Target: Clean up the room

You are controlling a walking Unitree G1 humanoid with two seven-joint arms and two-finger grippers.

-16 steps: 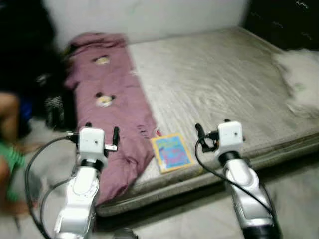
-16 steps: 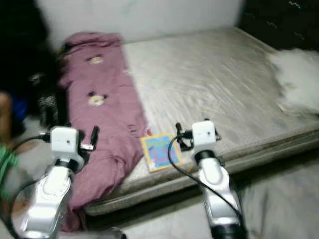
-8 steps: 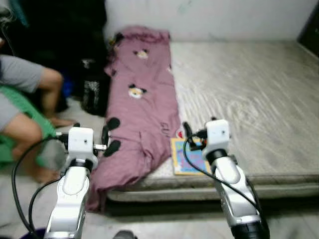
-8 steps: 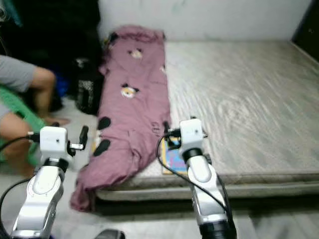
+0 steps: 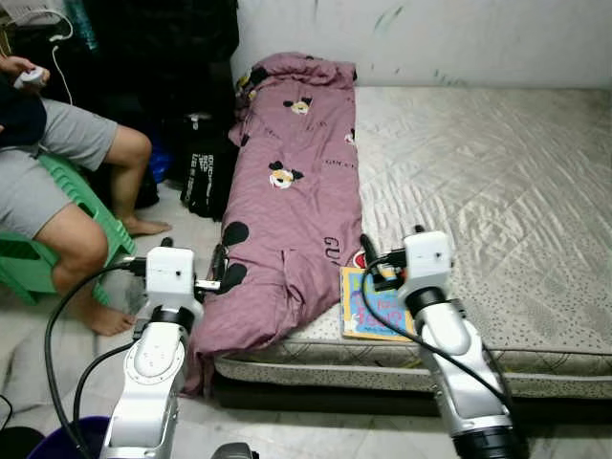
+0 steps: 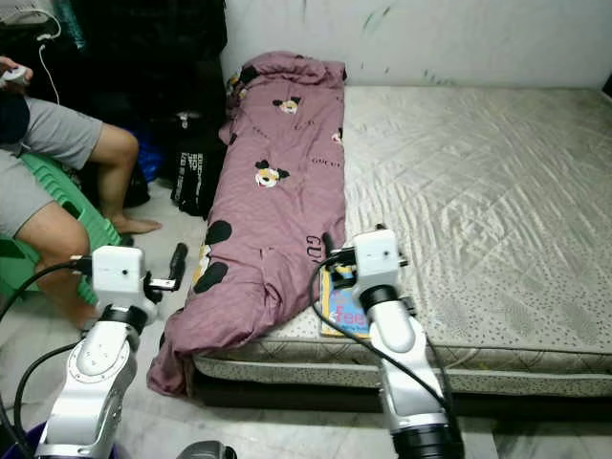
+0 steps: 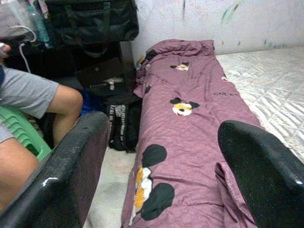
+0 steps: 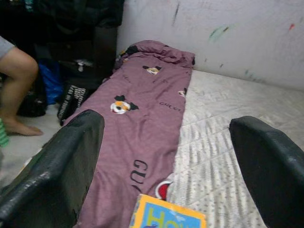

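A purple blanket [image 5: 296,191] with cartoon mouse prints lies along the left side of a bare grey mattress [image 5: 497,172], and its near end droops over the front corner towards the floor. A colourful book [image 5: 359,304] rests on the mattress's front edge, just right of the blanket. My left gripper [image 7: 164,126] is held open in the air left of the blanket's drooping end, with nothing in it. My right gripper [image 8: 166,121] is open and empty above the book [image 8: 166,216], facing along the bed.
A person [image 5: 57,172] sits on a green stool [image 5: 29,263] at the left, bare feet on the tiled floor. A black bag [image 5: 206,177] stands between the person and the bed. A dark bucket rim [image 5: 67,448] is at the bottom left. A white wall runs behind the bed.
The whole view has swung left and sharpened: the seated person has come into view and the white pillow at the right has left it. Both grippers stay open.
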